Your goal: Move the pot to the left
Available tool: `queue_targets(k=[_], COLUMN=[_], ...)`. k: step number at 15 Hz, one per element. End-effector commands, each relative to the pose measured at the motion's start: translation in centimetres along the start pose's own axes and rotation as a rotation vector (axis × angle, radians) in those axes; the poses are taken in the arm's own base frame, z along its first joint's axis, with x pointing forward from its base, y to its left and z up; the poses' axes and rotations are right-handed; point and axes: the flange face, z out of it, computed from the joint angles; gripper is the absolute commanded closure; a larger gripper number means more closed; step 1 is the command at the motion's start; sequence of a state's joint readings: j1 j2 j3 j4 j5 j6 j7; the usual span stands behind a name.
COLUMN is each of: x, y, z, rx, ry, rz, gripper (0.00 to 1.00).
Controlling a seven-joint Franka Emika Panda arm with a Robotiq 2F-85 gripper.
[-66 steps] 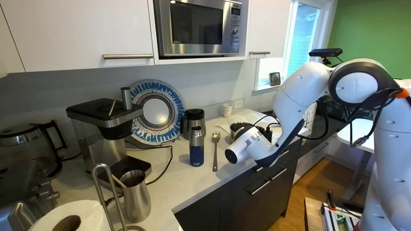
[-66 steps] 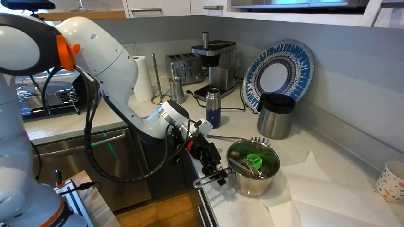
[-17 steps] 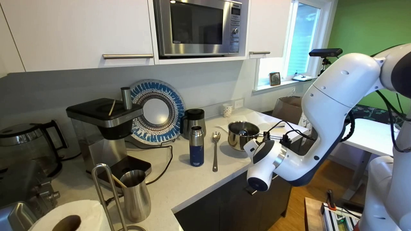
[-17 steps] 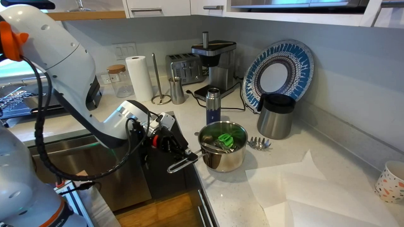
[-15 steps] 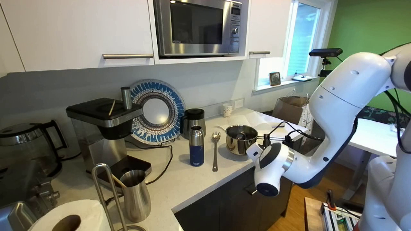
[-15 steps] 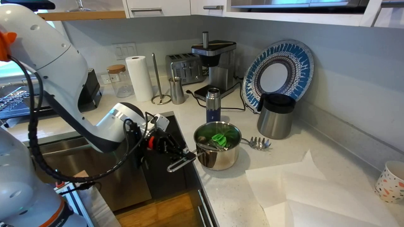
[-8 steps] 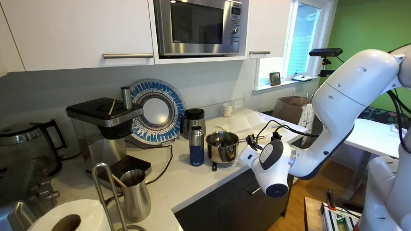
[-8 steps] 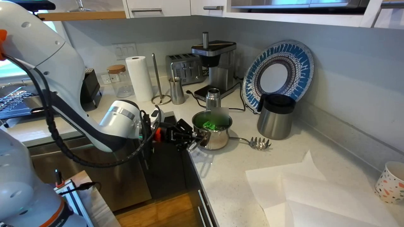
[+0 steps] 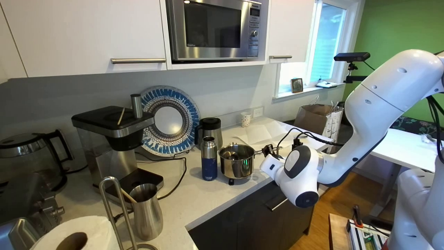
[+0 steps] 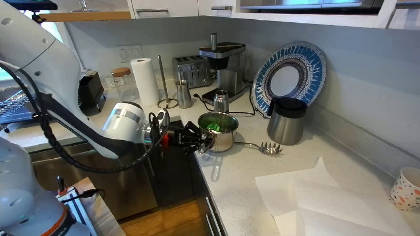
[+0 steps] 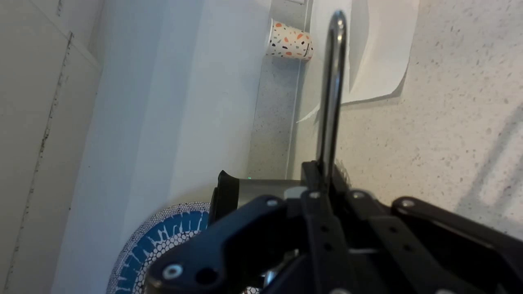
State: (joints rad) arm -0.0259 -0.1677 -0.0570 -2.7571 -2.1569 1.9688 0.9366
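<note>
The pot [image 9: 237, 166] is a small shiny steel saucepan with a green item and utensils inside, as an exterior view [image 10: 226, 141] shows. It is upright over the counter, above the serving fork's handle. I cannot tell whether its base touches down. Its wall is against or very close to the blue tumbler [image 9: 209, 159]. My gripper [image 10: 206, 142] is shut on the pot's wire handle. In the wrist view, the handle [image 11: 333, 94] sticks out between the fingertips [image 11: 323, 175]. The pot's body is hidden there.
The serving fork [image 10: 269, 149] lies beside the pot. A black-lidded steel carafe [image 10: 285, 126] and a round patterned plate [image 9: 168, 119] stand behind. The coffee maker [image 9: 114, 139] and steel jug [image 9: 147, 211] stand further along. The counter's front edge [image 9: 239, 198] runs under the handle side.
The pot has moved along the counter, held by its handle, from near the paper to the tumbler. In the last half second, the tumbler has shifted slightly away from the pot.
</note>
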Motion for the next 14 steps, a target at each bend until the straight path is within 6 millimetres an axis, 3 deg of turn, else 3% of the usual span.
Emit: queue_targets(k=[1, 9, 14], x=[0.0, -1.1, -0.7], y=[0.0, -0.3, -0.1], z=[0.0, 0.8, 0.8], rx=[0.0, 0.023, -0.003], ry=[0.0, -0.097, -0.034], rz=[0.0, 0.033, 0.022], gripper=[0.94, 0.99, 0.99])
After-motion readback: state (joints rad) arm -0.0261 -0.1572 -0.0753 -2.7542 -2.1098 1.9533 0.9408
